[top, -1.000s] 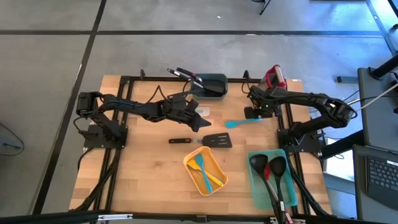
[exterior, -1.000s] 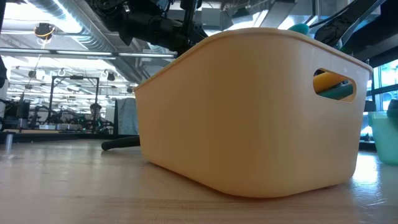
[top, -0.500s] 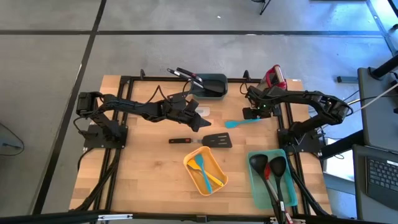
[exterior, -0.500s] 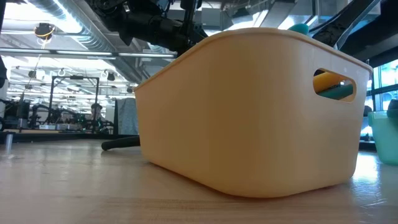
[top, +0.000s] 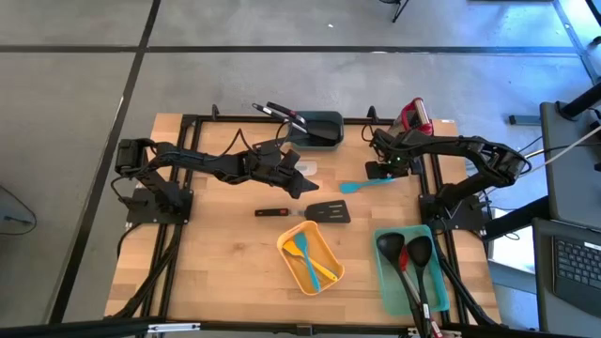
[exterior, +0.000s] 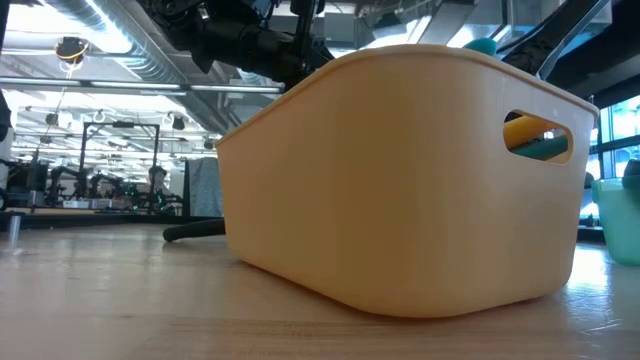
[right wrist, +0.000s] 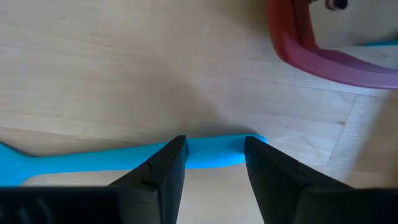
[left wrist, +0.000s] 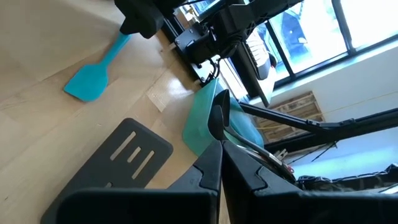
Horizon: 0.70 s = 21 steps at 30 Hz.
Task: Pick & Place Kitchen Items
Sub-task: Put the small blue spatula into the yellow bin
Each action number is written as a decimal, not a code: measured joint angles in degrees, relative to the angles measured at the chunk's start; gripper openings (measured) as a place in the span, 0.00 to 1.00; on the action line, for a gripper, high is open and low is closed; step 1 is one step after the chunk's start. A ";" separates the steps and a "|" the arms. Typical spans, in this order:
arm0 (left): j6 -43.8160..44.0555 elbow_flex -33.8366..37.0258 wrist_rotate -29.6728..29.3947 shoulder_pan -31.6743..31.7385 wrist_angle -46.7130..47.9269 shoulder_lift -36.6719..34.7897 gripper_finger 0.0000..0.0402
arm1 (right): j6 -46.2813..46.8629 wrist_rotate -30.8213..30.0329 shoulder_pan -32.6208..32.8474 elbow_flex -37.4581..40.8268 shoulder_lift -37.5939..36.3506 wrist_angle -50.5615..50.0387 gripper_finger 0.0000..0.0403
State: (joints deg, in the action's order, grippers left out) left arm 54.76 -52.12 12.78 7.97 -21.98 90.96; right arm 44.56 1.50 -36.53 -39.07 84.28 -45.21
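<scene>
We note a wooden table [top: 235,253] on a grey floor. The yellow bin [top: 312,259] sits at 6 o'clock of centre, the teal bin [top: 387,282] at 5 o'clock. The teal spatula [top: 366,185] lies flat at 2 o'clock; it looks light, stiff-handled and soft-bladed, best taken at the handle end. The right gripper [right wrist: 210,163] is over that end, fingers parted along the handle and not visibly clamped. The left gripper [left wrist: 219,163], clenched empty, hovers at 11 o'clock. Since the earlier frame only the right arm has edged.

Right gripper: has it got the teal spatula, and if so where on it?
The right gripper is over the teal spatula at the handle's end, fingers open along its length; not clamped yet. The left gripper is shut, empty.
</scene>
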 joint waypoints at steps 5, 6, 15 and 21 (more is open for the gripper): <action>-0.35 0.00 -0.02 0.00 0.00 0.00 0.01 | 0.00 0.83 -0.02 0.08 -0.57 -0.51 0.42; -0.43 0.00 -0.02 0.00 0.00 0.00 0.01 | 0.06 1.07 -0.01 0.11 -0.92 -0.65 0.42; -1.63 0.02 -0.87 0.00 2.79 0.00 0.01 | 0.10 2.93 0.24 0.37 -2.62 -1.75 0.42; -5.80 0.02 2.06 0.68 6.77 0.50 0.03 | -0.02 2.56 0.67 0.35 -2.61 -2.34 0.42</action>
State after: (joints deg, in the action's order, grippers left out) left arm 48.96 -52.10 14.84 8.65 -15.20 91.46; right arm 44.54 4.06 -35.87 -38.72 81.67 -47.55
